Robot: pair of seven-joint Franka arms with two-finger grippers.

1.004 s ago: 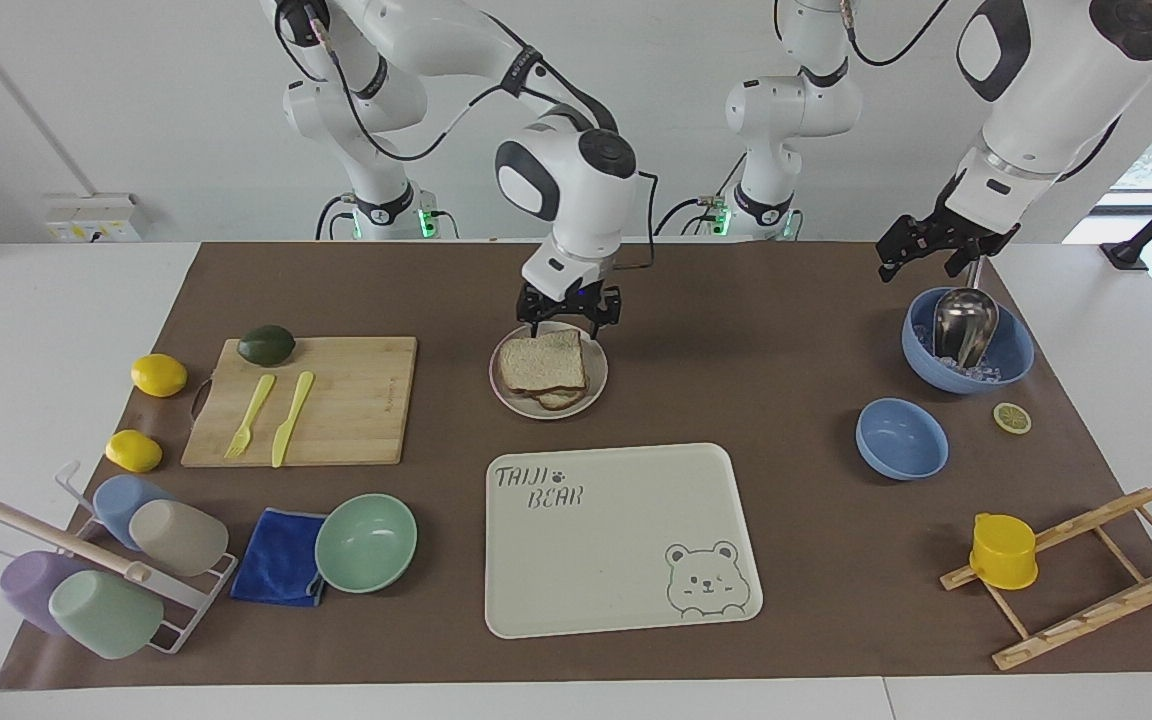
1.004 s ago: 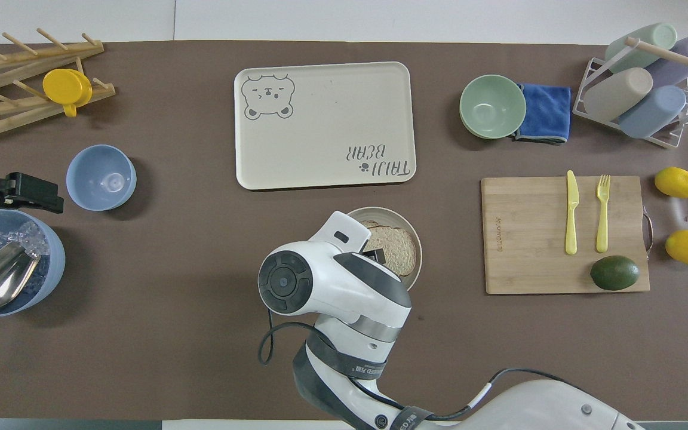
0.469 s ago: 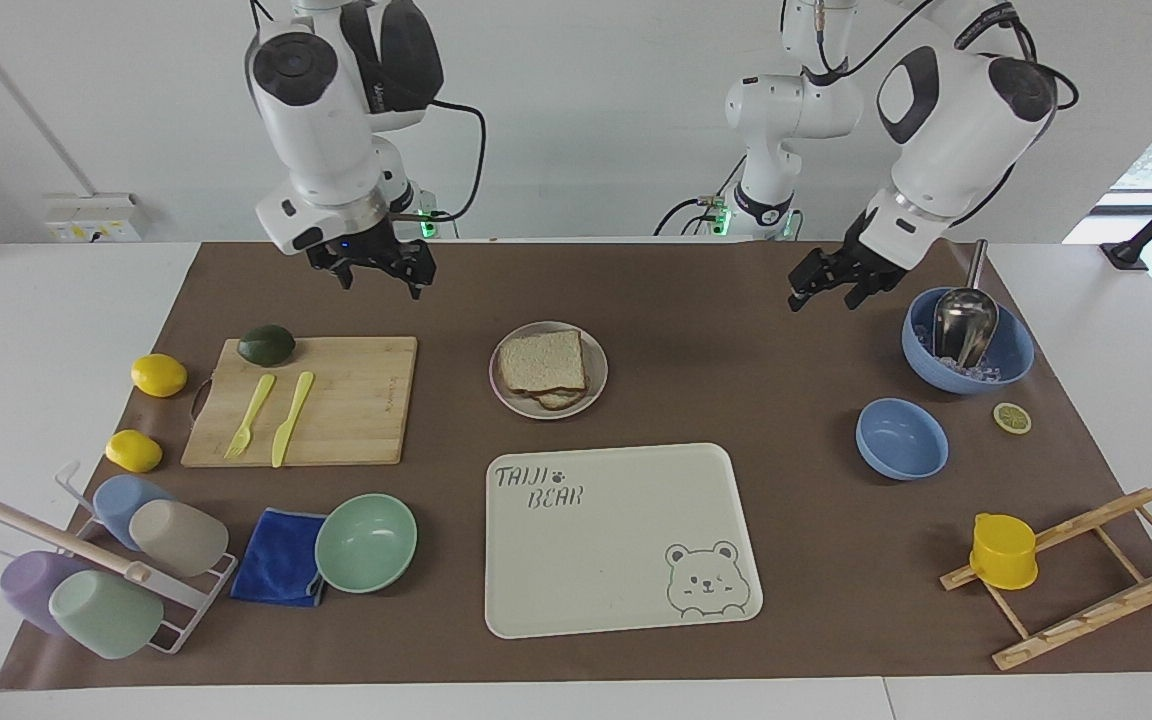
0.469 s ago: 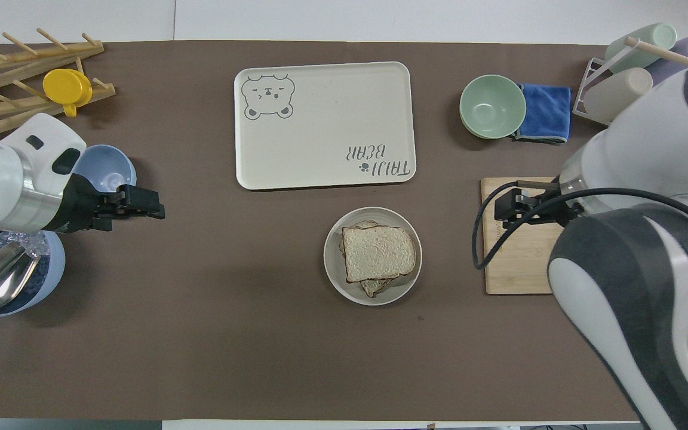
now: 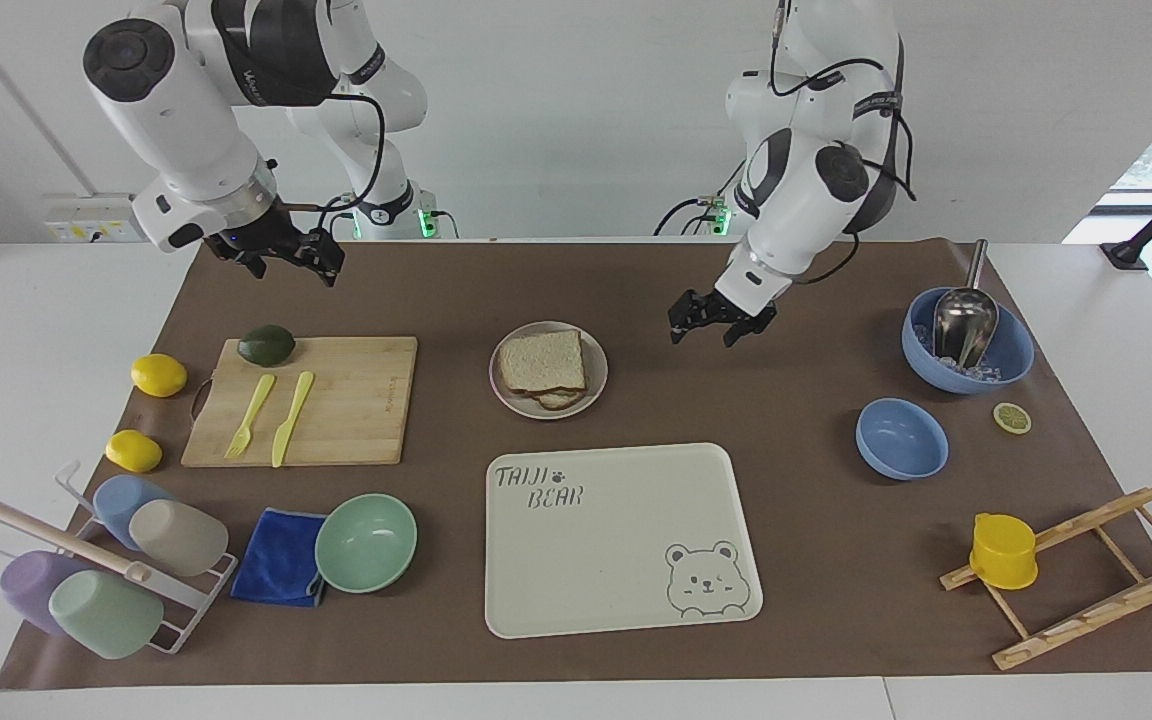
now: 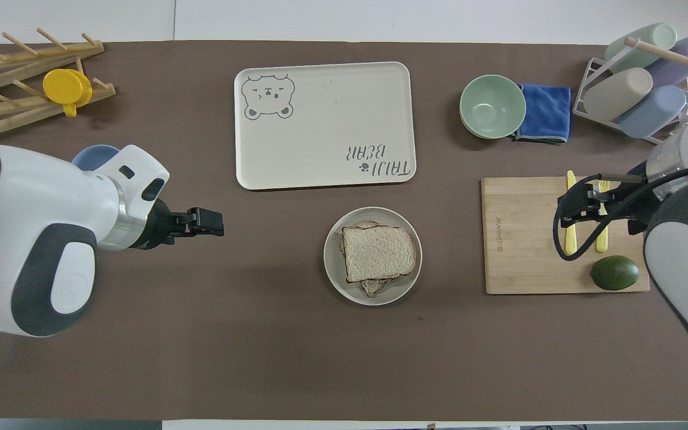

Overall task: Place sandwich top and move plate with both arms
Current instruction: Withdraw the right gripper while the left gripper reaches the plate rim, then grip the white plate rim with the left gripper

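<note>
The sandwich top (image 5: 541, 362) lies flat on a lower slice on the round plate (image 5: 597, 380) in the middle of the mat; it also shows in the overhead view (image 6: 378, 253) on the plate (image 6: 333, 263). My left gripper (image 5: 721, 325) is open and empty, low over the bare mat beside the plate, toward the left arm's end; it also shows in the overhead view (image 6: 203, 221). My right gripper (image 5: 286, 255) is open and empty, raised over the cutting board (image 5: 356, 400); in the overhead view the right gripper (image 6: 577, 206) sits above the knife and fork.
The cream bear tray (image 5: 626, 590) lies just farther from the robots than the plate. A blue bowl with ice and a scoop (image 5: 1011, 365) and an empty blue bowl (image 5: 901, 440) stand toward the left arm's end. A mint bowl (image 5: 366, 542), cloth, cup rack and lemons stand toward the right arm's end.
My right gripper rose and swung away over the cutting board. My left gripper moved from above the ice bowl down toward the plate.
</note>
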